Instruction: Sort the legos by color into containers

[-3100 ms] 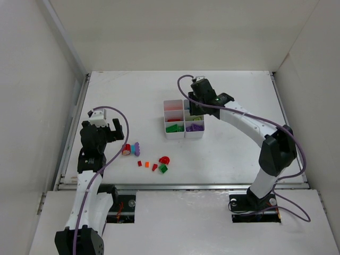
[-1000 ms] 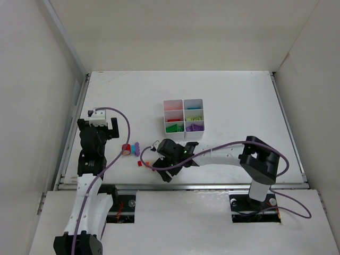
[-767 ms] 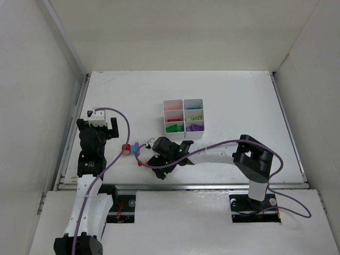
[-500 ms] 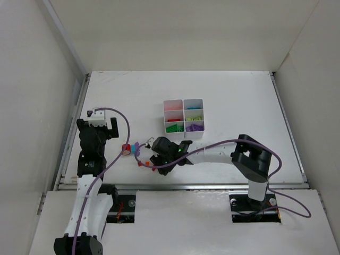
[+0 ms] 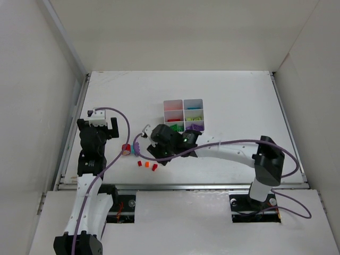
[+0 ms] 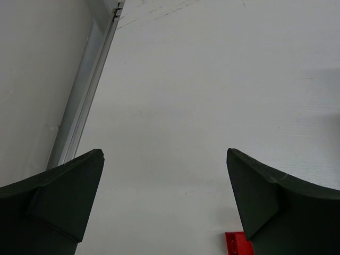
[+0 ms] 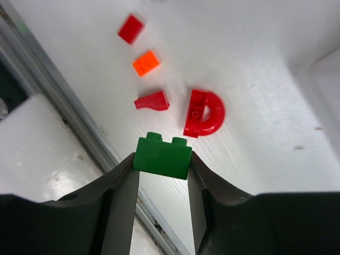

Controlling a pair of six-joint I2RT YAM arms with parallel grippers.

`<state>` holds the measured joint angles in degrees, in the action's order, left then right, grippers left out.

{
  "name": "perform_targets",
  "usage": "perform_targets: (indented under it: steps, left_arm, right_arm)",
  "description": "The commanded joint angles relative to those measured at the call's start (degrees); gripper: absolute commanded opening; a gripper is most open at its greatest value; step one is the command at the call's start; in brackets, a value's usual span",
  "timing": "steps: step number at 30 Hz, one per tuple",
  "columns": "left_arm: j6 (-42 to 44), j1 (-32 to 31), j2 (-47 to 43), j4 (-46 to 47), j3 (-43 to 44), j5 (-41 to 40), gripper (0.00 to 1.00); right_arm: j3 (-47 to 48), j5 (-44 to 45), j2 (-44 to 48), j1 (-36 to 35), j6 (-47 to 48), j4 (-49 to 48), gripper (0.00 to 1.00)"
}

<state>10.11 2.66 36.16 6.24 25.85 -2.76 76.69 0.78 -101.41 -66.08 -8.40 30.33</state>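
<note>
One green brick (image 7: 162,155) sits clamped in the right hand (image 7: 161,164), white tray (image 5: 184,100) just upper right overhead; left hand (image 6: 164,159) gapes empty.

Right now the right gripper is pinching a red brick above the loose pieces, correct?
No, the brick is green, not red. The right wrist view shows the right gripper pinching it above the loose pieces.
</note>
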Motion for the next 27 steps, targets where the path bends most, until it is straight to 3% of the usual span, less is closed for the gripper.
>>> perform_targets:
  steps: [1, 10, 16, 19, 23, 26, 27]
  left_arm:
    - [0.44, -0.28, 0.14, 2.72, -0.53, 0.65, 1.0]
    - [-1.93, -0.28, 0.75, 4.48, -1.59, 2.76, 1.0]
    - [-2.55, 2.61, 1.37, 5.01, -2.2, 4.17, 1.0]
    - [-2.55, 3.67, 2.51, 5.01, -2.2, 4.17, 1.0]
    - [-2.55, 4.2, 3.21, 5.01, -2.2, 4.7, 1.0]
    - [-2.55, 4.82, 3.74, 5.01, -2.2, 5.23, 1.0]
    - [-2.55, 4.82, 3.74, 5.01, -2.2, 5.75, 1.0]
  right_arm:
    - [8.28, 4.85, 4.99, 1.82, 2.43, 5.08, 0.0]
    - [21.83, 5.03, -5.46, 16.68, -3.9, 10.45, 0.0]
    - [25.44, 5.55, -11.61, 17.92, -5.04, 11.95, 0.0]
    - [25.97, 4.94, -13.2, 19.14, -5.57, 12.48, 0.07]
    - [25.97, 4.41, -13.2, 19.15, -5.57, 12.48, 0.07]
    - [25.36, 4.41, -13.2, 19.15, -5.57, 12.48, 0.16]
    - [24.83, 4.41, -13.2, 19.15, -5.05, 13.0, 0.35]
